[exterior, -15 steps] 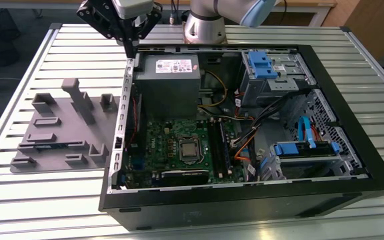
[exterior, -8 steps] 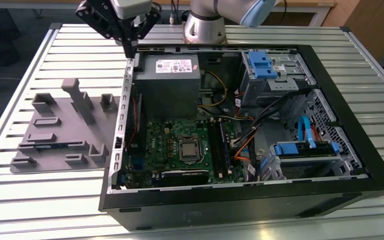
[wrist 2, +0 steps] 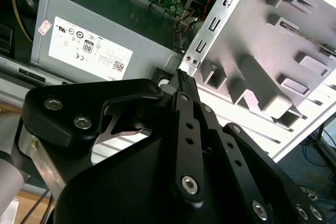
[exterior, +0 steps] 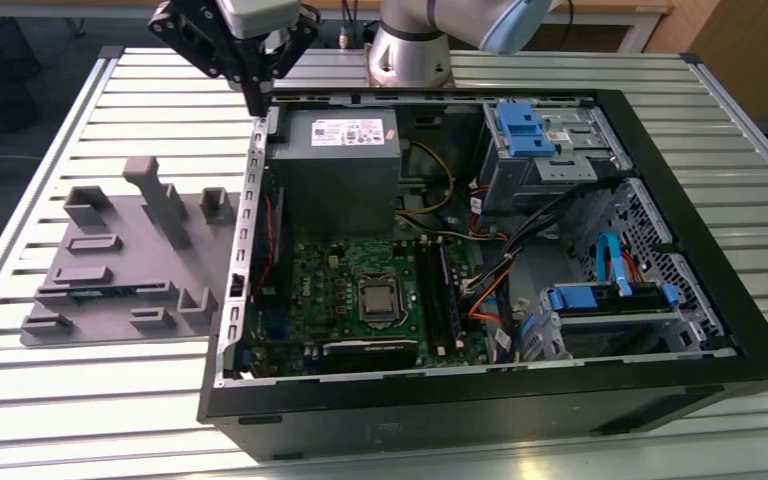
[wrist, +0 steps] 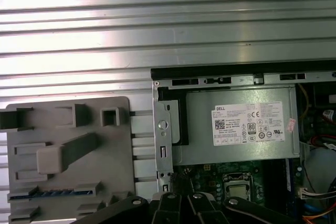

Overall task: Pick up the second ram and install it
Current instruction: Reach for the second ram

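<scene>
The second ram (wrist: pixel 47 193) is a thin blue stick lying edge-up in a slot of the gray holder tray (wrist: pixel 68 124). In the exterior view the ram (exterior: pixel 91 292) sits near the tray's (exterior: pixel 117 215) front. My gripper (exterior: pixel 259 100) hangs over the back left corner of the open computer case (exterior: pixel 491 400), well away from the ram. Its black fingers (wrist 2: pixel 184 93) are pressed together with nothing between them. In the first wrist view the gripper (wrist: pixel 181 199) is above the case wall, between the tray and the green motherboard (wrist: pixel 210 174).
A gray power supply (exterior: pixel 337 165) fills the case's back left, with the green motherboard (exterior: pixel 337 270) and its dark memory slots (exterior: pixel 435 290) in front. Drive cages with blue clips (exterior: pixel 531 130) and cables crowd the exterior view's right. The tray has upright posts (exterior: pixel 157 195).
</scene>
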`<action>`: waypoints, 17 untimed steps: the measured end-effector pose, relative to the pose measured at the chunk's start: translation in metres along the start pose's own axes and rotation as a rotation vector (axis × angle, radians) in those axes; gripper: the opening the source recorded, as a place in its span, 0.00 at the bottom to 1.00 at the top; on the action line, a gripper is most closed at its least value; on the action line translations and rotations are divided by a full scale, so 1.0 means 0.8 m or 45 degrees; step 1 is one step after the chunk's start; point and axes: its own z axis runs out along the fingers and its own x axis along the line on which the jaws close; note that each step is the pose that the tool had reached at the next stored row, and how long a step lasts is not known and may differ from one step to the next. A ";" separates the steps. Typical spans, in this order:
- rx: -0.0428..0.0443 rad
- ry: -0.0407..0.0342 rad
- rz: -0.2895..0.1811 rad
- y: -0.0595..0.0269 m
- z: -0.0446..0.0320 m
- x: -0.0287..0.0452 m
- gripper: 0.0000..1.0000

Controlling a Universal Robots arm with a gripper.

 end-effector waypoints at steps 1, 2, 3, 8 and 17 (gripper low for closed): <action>0.000 0.0000 0.000 0.000 0.0000 0.0003 0.11; 0.000 0.0000 0.000 0.000 0.0000 0.0007 0.11; 0.000 0.0000 0.000 0.000 0.0000 0.0010 0.11; 0.000 0.0000 0.000 0.000 0.0001 0.0026 0.11; 0.000 0.0000 0.000 0.000 0.0001 0.0057 0.11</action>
